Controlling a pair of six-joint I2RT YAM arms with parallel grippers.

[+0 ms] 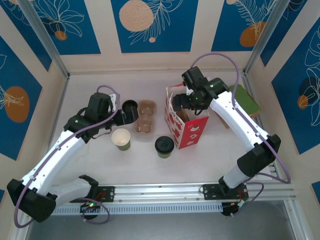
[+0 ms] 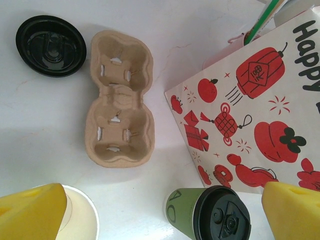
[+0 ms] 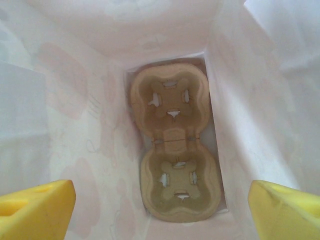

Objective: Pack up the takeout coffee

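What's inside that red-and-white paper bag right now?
The bag holds a brown cardboard two-cup carrier lying flat on its bottom, both cup holes empty. No cup is in there. Whatever is beneath the carrier is covered.

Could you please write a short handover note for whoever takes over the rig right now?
Left gripper: open, empty, above the table near the coffee.
Right gripper: open, empty, at the mouth of the bag.
Takeout coffee: upright on the table, lid on, just beside the bag.
Done: a cup carrier lies on the bag's floor.
Left: grasp the coffee and set it in the bag.
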